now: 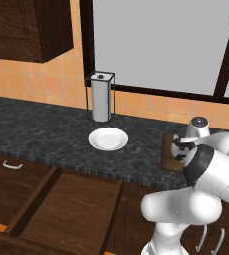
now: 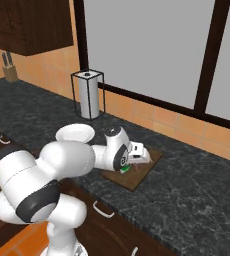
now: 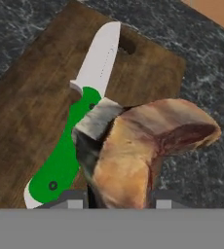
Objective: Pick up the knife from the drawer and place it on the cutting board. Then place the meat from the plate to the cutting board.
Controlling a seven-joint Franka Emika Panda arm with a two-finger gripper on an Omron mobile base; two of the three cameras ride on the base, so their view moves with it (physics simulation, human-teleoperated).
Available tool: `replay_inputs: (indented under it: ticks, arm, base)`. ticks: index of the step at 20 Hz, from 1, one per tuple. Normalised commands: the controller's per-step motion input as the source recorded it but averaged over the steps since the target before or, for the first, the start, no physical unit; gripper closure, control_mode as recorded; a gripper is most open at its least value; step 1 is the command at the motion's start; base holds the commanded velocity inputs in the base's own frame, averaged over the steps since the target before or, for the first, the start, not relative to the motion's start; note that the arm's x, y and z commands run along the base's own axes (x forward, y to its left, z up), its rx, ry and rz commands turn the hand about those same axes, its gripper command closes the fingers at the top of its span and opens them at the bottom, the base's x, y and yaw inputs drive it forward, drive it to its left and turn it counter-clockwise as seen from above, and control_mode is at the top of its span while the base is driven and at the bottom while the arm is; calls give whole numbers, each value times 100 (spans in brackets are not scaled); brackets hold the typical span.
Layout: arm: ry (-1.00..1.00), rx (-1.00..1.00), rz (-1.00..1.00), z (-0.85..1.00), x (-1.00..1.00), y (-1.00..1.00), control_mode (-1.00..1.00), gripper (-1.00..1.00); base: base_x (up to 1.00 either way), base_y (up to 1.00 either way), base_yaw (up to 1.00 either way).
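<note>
The end effector [image 3: 119, 197] stands low over the cutting board [image 3: 31, 92], its two dark tips showing at either side of the meat [image 3: 143, 146] in the hand view. The jaws are narrowly parted and closed on the meat, a pale tan and reddish chunk that sits between them and reaches out toward the board's edge and the dark stone beyond. In the right base view the end effector [image 2: 133, 161] points down at the board [image 2: 142, 175], with a bit of green visible just under it.

The knife [image 3: 77, 121] lies flat on the cutting board, just beside the meat and partly under it; its green handle points back toward the end effector and its pale blade points toward the board's far end, near the slot cut into the wood.

The cutting board [image 1: 167, 154] rests on the bench [image 1: 42, 134] close to the bench's front edge. The plate [image 1: 108, 139] sits well apart from the board, toward the middle of the bench, bare and white. Behind the plate, near the back wall, stands the paper towel holder [image 1: 101, 97]. Below the bench's front edge the drawer [image 1: 71, 209] stands pulled out, its wooden floor bare.
</note>
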Motion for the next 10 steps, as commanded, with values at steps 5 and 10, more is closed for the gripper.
replay_inputs:
  ticks: [5,10]
  arm:
    - [0,-1,6,-4,-3,0,-100,-100]
    - [0,0,4,20,-28,0,-100,-100]
  base:
    - [0,0,0]
    - [0,0,0]
